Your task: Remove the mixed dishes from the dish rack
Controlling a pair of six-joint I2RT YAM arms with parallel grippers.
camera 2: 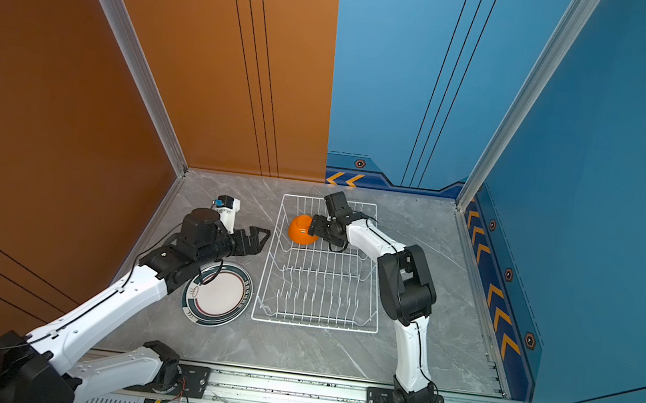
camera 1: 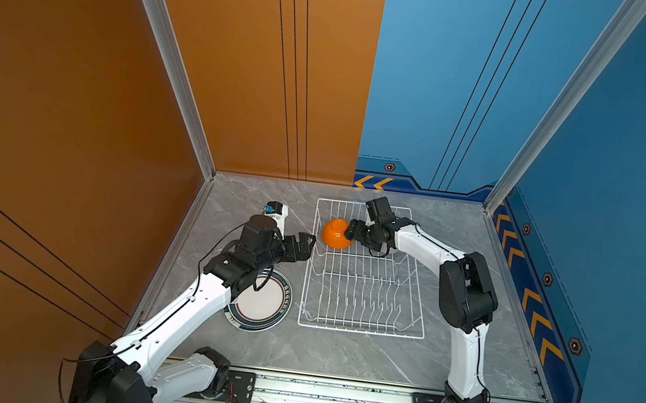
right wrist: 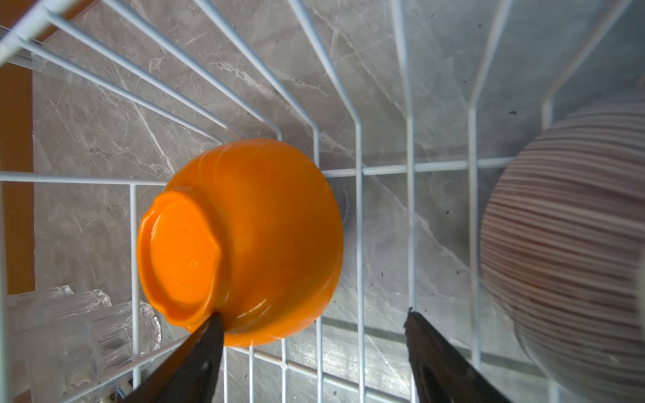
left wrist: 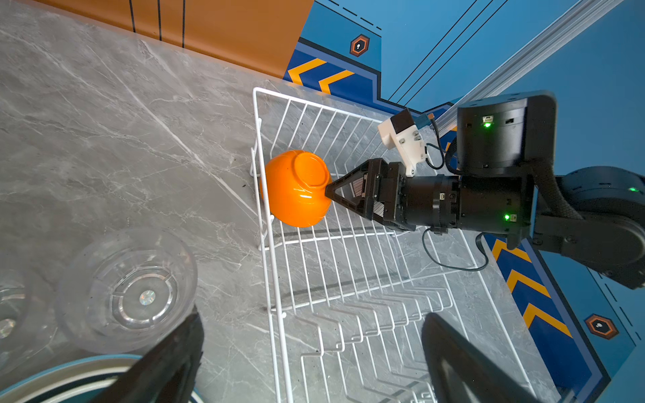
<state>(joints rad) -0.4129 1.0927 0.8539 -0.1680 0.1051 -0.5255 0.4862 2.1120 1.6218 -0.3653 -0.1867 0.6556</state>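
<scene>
Now the orange bowl (camera 1: 336, 234) lies upside down in the far left corner of the dish rack (camera 1: 360, 331). The right gripper (right wrist: 313, 313) is at the bowl with its jaws apart, one fingertip (right wrist: 213, 328) touching it near the foot and nothing clamped. The left gripper (camera 1: 309, 247) hangs wide open just beside the dish rack's left wall, near a striped-rim plate (camera 1: 263, 300) lying flat on the table (camera 1: 336, 355).

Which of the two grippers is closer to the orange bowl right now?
Right. The right gripper is at the orange bowl inside the dish rack, with one fingertip against its side. The left gripper hovers open outside the rack, apart from the bowl.
</scene>
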